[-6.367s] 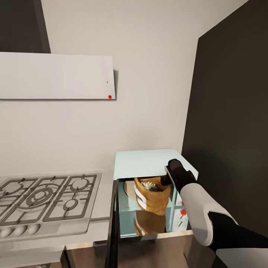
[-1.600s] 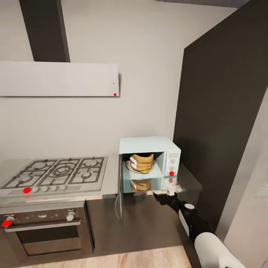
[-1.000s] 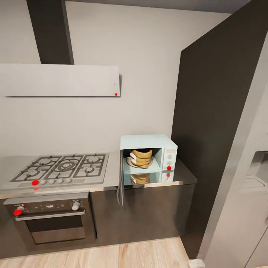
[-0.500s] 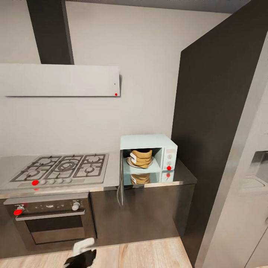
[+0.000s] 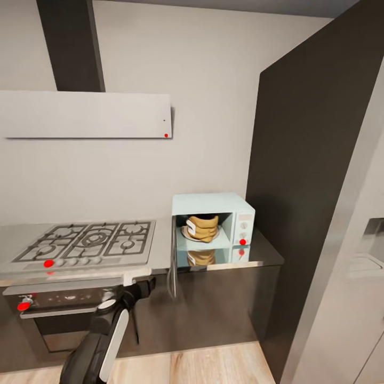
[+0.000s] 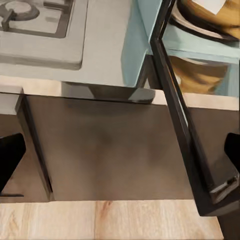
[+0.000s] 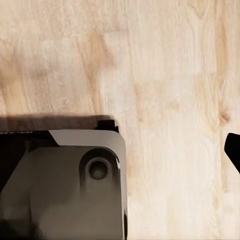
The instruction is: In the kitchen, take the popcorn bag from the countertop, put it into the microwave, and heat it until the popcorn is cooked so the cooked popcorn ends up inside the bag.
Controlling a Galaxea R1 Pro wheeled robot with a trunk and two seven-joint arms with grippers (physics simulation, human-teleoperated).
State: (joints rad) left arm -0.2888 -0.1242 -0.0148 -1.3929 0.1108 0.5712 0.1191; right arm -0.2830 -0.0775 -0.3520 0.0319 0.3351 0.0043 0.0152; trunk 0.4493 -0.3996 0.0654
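Left gripper hangs before the dark cabinet front, fingers spread, empty. My head view has the burlap popcorn bag inside the mint microwave, door swung open. Right wrist view gives wood-plank floor and a grey base corner; that gripper's state I cannot tell.

The left arm is showing as glossy black tube segments with a long pale grey panel along its forearm and a light grey ring at the wrist, ending in a black gripper with a whitish pad. Black fingers are edging the left wrist view. A dark grey base plate with rounded, bevelled corners and one round recessed hole is lying in the right wrist view.
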